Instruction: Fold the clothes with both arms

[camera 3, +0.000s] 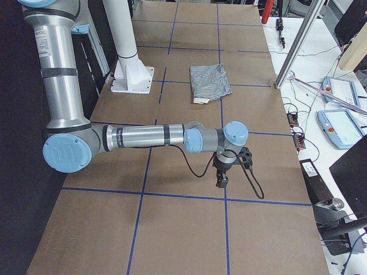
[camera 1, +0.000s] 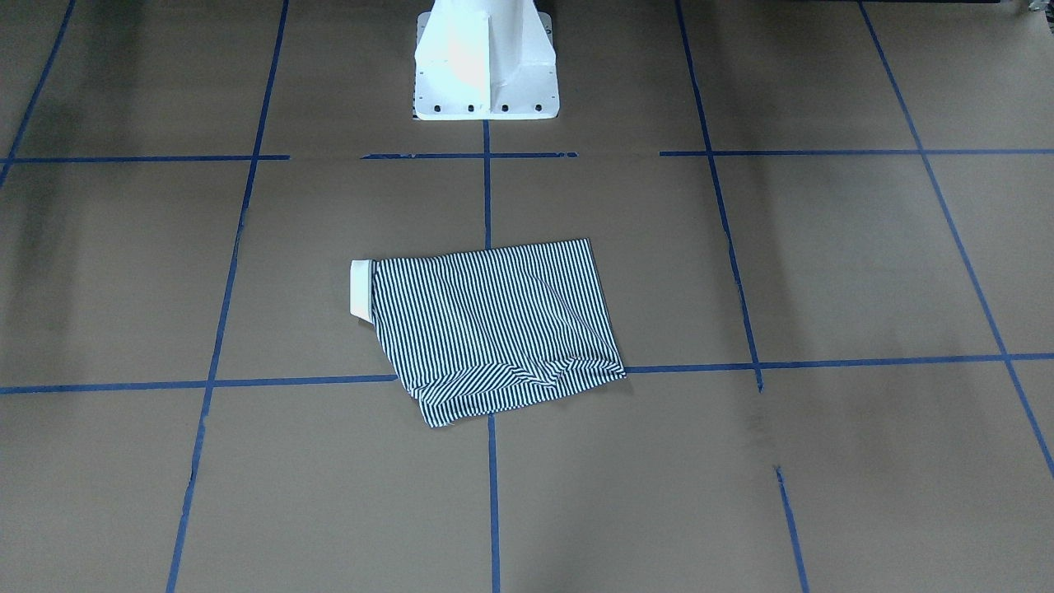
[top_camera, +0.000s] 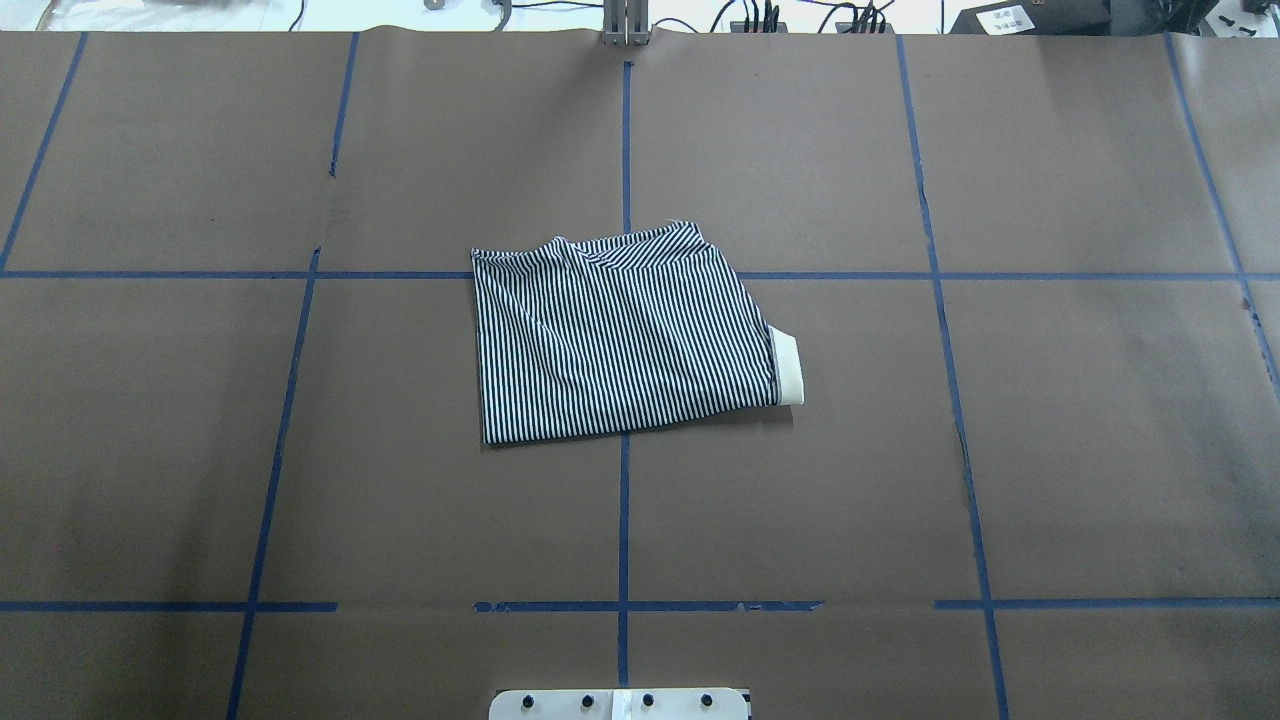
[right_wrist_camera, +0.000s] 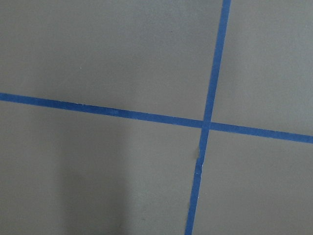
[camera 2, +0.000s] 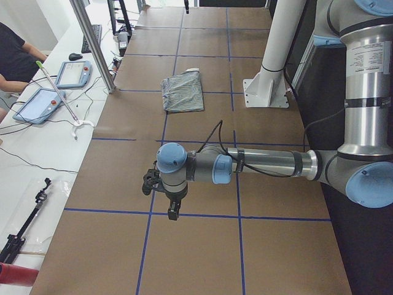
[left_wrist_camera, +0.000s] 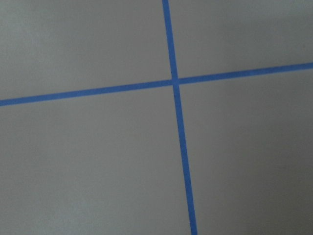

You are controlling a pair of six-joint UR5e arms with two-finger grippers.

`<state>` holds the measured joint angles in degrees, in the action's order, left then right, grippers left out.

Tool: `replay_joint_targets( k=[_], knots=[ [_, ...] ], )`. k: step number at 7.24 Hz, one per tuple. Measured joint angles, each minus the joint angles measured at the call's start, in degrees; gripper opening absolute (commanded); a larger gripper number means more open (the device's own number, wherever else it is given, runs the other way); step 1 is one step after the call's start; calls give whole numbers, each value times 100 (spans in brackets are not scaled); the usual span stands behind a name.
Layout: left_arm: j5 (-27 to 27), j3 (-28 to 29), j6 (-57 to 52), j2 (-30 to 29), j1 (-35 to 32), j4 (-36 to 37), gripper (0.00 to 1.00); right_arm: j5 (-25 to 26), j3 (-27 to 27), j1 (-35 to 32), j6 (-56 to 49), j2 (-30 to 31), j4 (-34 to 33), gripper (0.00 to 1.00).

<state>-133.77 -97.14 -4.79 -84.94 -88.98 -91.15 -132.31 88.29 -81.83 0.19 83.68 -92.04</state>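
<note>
The striped polo shirt (camera 1: pixel 494 325) lies folded into a flat rectangle at the middle of the table, its cream collar (top_camera: pixel 788 368) sticking out at one side. It also shows in both side views, shirt (camera 2: pixel 183 92) and shirt (camera 3: pixel 209 81). Neither arm touches it. The left gripper (camera 2: pixel 174 213) hangs over bare table far from the shirt, toward the table's left end. The right gripper (camera 3: pixel 222 182) hangs likewise toward the right end. Only the side views show the grippers, so I cannot tell whether they are open or shut. Both wrist views show just brown table and blue tape.
Blue tape lines (top_camera: pixel 624 500) grid the brown table. The white pedestal base (camera 1: pixel 486 62) stands behind the shirt. A bench with tablets (camera 2: pixel 40 104), cables and a seated person (camera 2: pixel 15 55) runs along the far side, behind aluminium posts (camera 2: pixel 92 43).
</note>
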Motion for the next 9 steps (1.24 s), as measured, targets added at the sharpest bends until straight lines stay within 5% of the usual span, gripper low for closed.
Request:
replay_joint_targets(
  k=[9],
  knots=[
    [23,-81,-40,-9,-3,592,100,-52,-1,7,32,-12,33,100]
  ],
)
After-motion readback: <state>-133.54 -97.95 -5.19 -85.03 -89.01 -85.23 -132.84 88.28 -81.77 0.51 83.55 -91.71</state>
